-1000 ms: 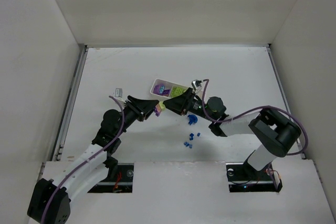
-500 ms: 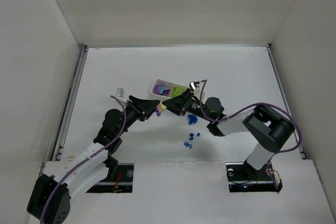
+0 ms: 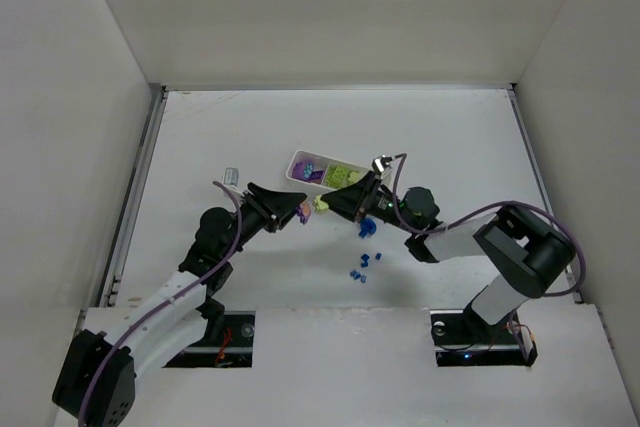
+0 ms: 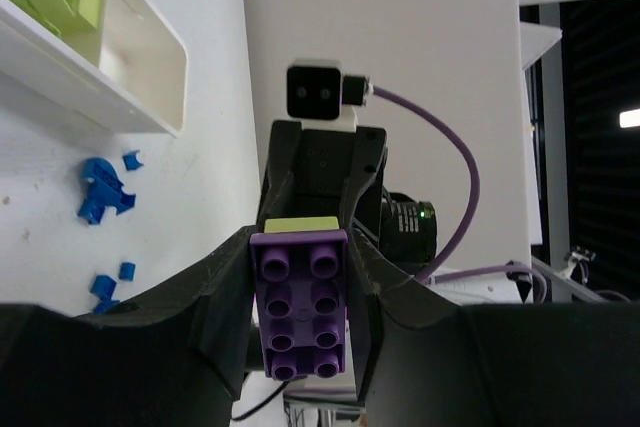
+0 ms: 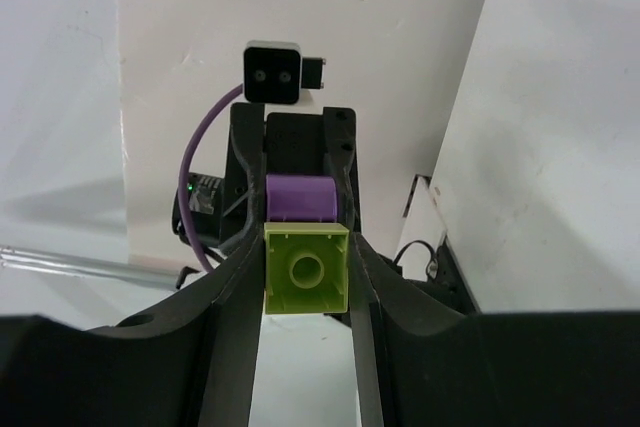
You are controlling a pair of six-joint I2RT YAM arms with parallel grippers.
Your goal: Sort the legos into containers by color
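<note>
Above the white table (image 3: 200, 137), a purple brick (image 4: 300, 307) is clamped in the left gripper (image 3: 292, 212), its long axis along the fingers. It is pointed at a yellow-green brick (image 5: 306, 269) pinched by the right gripper (image 3: 335, 204). Blue pieces (image 3: 361, 263) and the tray (image 4: 140, 97) are seen nearby.

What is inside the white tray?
The white tray holds yellow-green bricks in one part, purple and blue pieces in another. The right tool covers part of its right end, so anything there is hidden from above.

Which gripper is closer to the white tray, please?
Right. The right gripper is just off the near edge of the white tray; the left gripper is farther toward the near left.
</note>
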